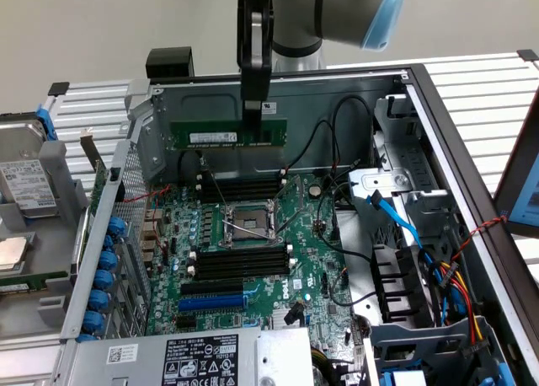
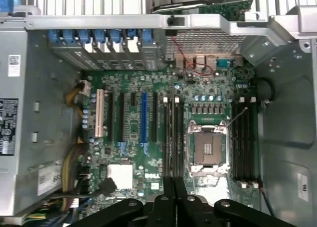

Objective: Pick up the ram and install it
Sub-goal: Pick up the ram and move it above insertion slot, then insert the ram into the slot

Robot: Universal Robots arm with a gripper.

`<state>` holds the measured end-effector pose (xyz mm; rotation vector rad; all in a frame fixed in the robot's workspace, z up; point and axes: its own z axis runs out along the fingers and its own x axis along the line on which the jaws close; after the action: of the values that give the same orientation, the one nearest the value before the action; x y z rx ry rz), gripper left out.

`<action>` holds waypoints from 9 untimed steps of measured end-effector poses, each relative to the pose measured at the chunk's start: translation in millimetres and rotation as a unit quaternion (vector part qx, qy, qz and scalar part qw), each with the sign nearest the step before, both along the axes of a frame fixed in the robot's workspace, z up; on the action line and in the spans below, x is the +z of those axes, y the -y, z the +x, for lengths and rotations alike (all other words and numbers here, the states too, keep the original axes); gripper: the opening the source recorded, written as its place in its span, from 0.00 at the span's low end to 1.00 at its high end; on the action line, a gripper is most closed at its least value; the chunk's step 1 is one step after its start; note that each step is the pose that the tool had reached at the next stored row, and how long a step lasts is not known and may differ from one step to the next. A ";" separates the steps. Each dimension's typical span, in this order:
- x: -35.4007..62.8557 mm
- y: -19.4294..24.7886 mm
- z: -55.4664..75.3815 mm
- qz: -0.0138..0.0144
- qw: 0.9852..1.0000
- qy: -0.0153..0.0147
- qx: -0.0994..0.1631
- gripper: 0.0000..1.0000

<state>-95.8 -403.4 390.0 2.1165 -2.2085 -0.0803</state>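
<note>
The ram (image 1: 226, 136) is a long green stick with a white label. It hangs level in the air in the exterior view, above the far side of the motherboard (image 1: 295, 234). My gripper (image 1: 253, 106) comes straight down from above and is shut on the stick's upper edge, near its right end. Under it lie the far black slots (image 1: 240, 188), and the near black slots (image 1: 240, 260) sit on the other side of the CPU socket (image 1: 250, 222). In the wrist view my gripper (image 2: 173, 199) looks down on the motherboard (image 2: 133, 152), over the slots (image 2: 174, 133) beside the CPU socket (image 2: 208, 147).
The open computer case has metal walls (image 1: 337, 99) all round. Loose cables (image 1: 396, 217) and a drive cage (image 1: 421, 184) are at the exterior view's right, and blue card clips (image 1: 105, 268) at its left. A hard drive (image 1: 25, 188) and another green board (image 1: 34, 279) lie outside the case.
</note>
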 end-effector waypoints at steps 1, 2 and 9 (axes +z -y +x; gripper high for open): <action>-0.1 -0.3 0.0 0.000 1.000 0.000 0.000 0.12; -0.1 -0.3 0.0 0.000 1.000 0.000 0.000 0.12; -0.1 -0.3 0.0 0.000 1.000 0.000 0.000 0.12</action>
<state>-95.8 -403.1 389.9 2.1166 -2.2087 -0.0805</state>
